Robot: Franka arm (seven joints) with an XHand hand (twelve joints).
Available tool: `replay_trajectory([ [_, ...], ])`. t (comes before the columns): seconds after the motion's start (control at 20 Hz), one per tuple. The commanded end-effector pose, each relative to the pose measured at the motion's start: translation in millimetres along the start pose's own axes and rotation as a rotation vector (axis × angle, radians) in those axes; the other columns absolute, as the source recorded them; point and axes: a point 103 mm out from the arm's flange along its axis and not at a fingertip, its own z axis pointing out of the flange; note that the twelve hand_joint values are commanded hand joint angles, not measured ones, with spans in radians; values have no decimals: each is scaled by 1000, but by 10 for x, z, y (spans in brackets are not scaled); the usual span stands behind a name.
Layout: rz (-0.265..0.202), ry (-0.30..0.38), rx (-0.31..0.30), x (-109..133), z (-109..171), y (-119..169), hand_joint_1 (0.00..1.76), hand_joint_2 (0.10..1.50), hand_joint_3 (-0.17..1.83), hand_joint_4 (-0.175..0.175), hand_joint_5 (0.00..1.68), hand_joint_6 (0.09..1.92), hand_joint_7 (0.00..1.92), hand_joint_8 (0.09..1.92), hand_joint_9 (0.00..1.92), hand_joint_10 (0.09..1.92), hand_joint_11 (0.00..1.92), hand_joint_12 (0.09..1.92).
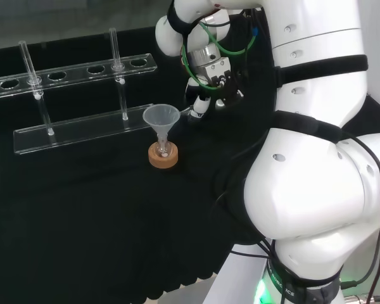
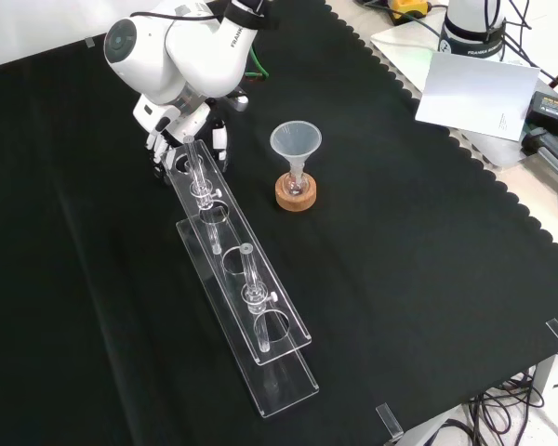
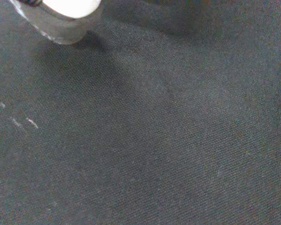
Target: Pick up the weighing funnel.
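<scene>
My hand [image 2: 172, 119], whose grasp I cannot tell, hangs low over the bench [image 2: 428, 232] at the far end of the tube rack [image 2: 284, 321] in the front view, near the funnel [image 2: 296, 141] on its cork ring [image 2: 296, 197]; where the weighing funnel lies I cannot tell.

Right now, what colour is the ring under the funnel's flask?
Light brown: the cork ring shows best in the front view.

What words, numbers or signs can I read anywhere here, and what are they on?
Arm link: small dark lettering, too small to read.
White sheet: a faint mark, not legible.
Arm base: small print, too blurred to read.
Rack and funnel: no text.
</scene>
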Motion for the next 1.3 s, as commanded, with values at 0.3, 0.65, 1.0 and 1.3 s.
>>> replay_trajectory([
  [0.3,38,-23,-26,-21,9,23,872,754,188,50,741,445,441,626,659,501,416,1369],
  [0.65,60,-7,-36,-110,21,22,868,726,305,56,744,562,452,631,685,499,434,1359],
  [1.0,58,-1,-49,-87,9,30,867,697,400,87,867,578,492,637,713,499,448,1354],
  [1.3,50,5,-47,-135,9,19,869,682,448,103,935,579,508,639,733,500,458,1346],
])
